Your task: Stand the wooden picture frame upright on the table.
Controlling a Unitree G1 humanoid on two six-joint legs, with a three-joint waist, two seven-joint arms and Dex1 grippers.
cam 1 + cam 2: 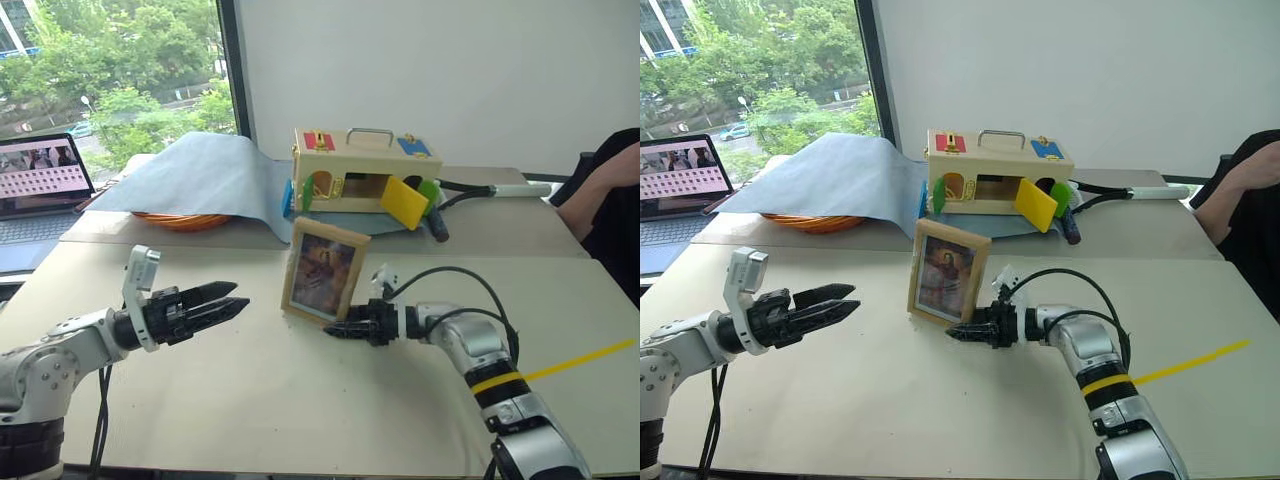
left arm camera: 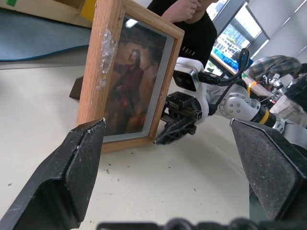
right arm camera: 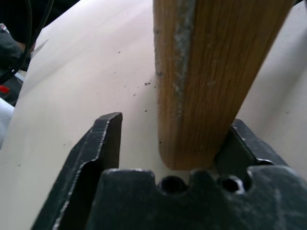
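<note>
Wooden picture frame (image 1: 323, 272) stands upright mid-table (image 1: 300, 400), just before the seam; you have bare beige top all around. Your right gripper (image 1: 343, 328) sits at its lower corner, jaws spread, gap visible. Your left gripper (image 1: 215, 304) hovers apart, jaws wide. No legible writing.
</note>
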